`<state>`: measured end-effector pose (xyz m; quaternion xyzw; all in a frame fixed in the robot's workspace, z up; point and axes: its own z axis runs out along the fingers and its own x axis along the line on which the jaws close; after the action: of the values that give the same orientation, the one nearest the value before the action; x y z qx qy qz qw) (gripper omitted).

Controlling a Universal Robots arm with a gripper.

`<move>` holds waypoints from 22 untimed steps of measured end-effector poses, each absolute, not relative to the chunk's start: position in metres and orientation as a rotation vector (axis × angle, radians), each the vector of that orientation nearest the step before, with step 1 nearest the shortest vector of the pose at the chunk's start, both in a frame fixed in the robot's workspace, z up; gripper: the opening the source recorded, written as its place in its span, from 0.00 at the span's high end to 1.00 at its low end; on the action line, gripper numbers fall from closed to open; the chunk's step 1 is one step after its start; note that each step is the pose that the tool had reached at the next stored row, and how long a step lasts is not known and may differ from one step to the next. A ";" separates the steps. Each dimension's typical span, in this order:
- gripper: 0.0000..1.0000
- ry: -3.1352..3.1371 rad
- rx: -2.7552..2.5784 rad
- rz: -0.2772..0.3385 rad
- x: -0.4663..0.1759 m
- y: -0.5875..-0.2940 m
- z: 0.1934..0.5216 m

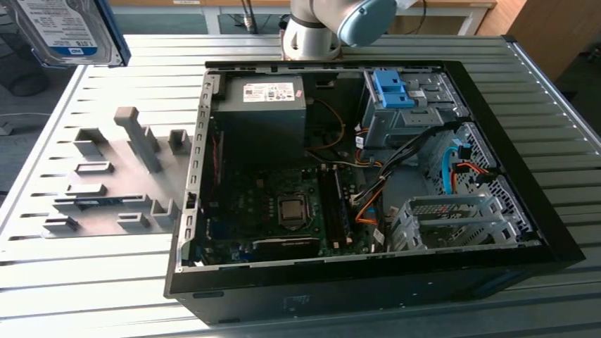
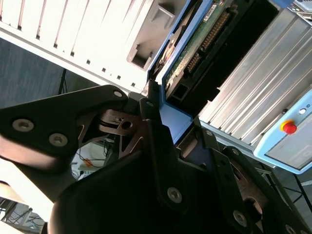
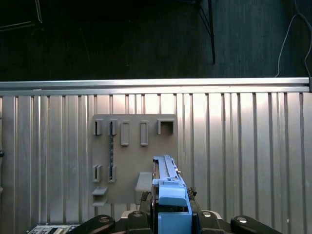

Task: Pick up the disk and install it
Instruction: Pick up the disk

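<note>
— Where is the disk?
— You find it in the far corner on the exterior view's left. It is raised off the slatted table, with its white and blue label facing the camera, well apart from the open computer case.

— And the gripper?
— You have it pinching the disk. In both wrist views the dark fingers press on either side of the blue rail at the disk's end.

— What lies beyond it?
— In the first wrist view you look past the disk's edge onto the grey fixture plate, flat on the table. Inside the case, the grey drive cage sits apart from the blue latch piece.
</note>
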<state>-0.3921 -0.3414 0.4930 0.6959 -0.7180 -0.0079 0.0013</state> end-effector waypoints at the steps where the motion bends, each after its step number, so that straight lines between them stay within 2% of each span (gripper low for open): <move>1: 0.64 -2.254 2.185 -0.025 -0.392 -0.341 0.493; 22: 0.64 -2.254 2.185 -0.025 -0.382 -0.341 0.493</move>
<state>-0.3816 -0.3414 0.4930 0.6959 -0.7181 -0.0079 0.0013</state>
